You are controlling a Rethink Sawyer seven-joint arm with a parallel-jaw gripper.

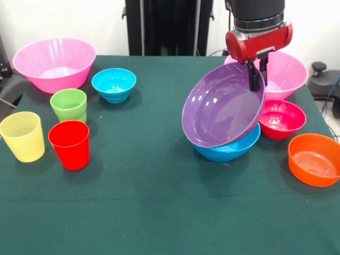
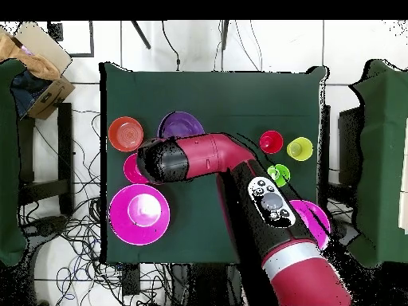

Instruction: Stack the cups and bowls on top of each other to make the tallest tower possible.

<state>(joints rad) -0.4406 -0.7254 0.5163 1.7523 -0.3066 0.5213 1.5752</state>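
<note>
My gripper (image 1: 256, 74) is shut on the upper rim of the purple bowl (image 1: 223, 106). It holds the bowl steeply tilted, with the open side facing the camera. The bowl's lower edge rests in the blue bowl (image 1: 229, 151), so the tower is only these two. Behind them stands a large pink bowl (image 1: 287, 71). The crimson bowl (image 1: 281, 118) and the orange bowl (image 1: 314, 159) stand to the right. On the left are the other pink bowl (image 1: 54, 62), cyan bowl (image 1: 113, 84), green cup (image 1: 69, 104), yellow cup (image 1: 22, 136) and red cup (image 1: 69, 144).
In the overhead view my arm (image 2: 231, 159) crosses the table and hides the gripper, the blue bowl and the cyan bowl. The purple bowl (image 2: 182, 126), orange bowl (image 2: 126, 133) and pink bowl (image 2: 139, 213) show beside it. A cardboard box (image 2: 36, 60) sits off the table.
</note>
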